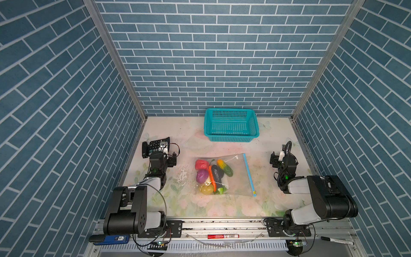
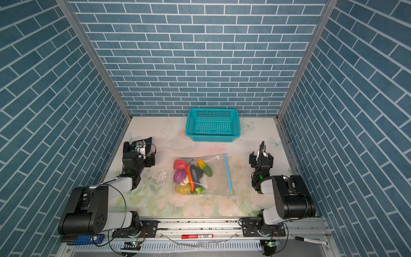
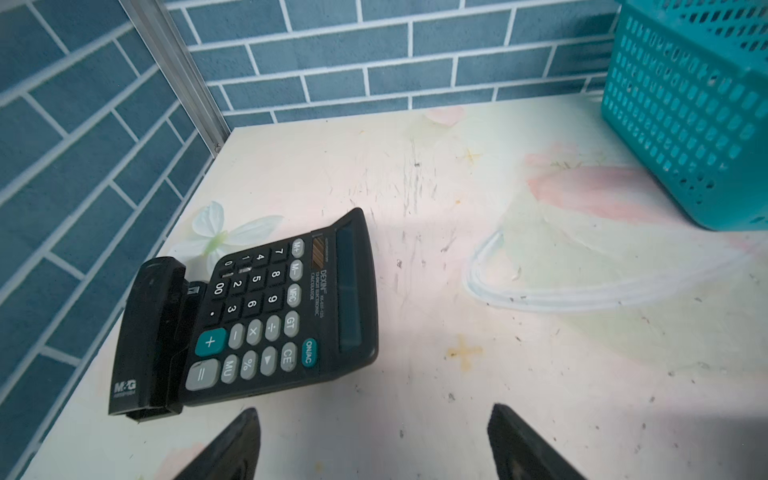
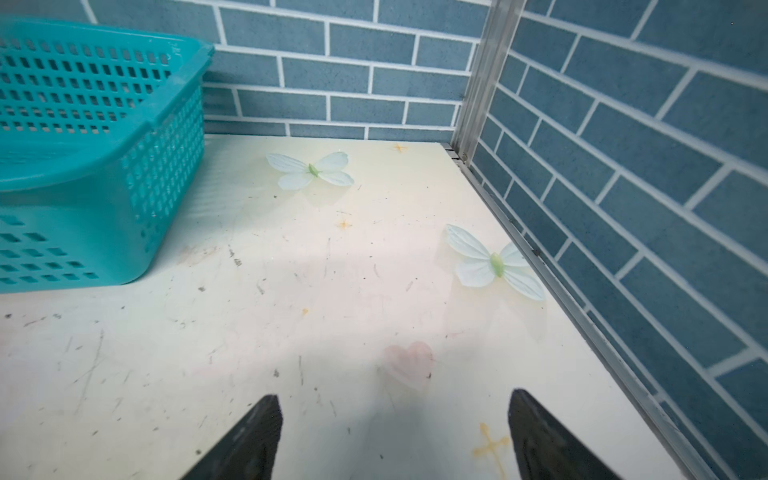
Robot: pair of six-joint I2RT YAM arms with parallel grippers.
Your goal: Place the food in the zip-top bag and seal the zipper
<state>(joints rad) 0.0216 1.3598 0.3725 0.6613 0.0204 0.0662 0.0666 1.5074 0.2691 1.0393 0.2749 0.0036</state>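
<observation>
Left wrist view is showing the left gripper gaping wide, empty; the right gripper is gaping likewise. The zip-top bag is lying centred on the worktop, food inside toward 9 o'clock, zipper at 3 o'clock, seemingly closed.

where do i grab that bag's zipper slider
I'd grip the yellow slider tab at the near end of the zipper, from above with the right end effector, jaws spanning the strip: it lies flat along the right edge of the bag, clear of the food.

Bright, even light — soft shadows, w/ wide-angle distortion at edges.
</observation>
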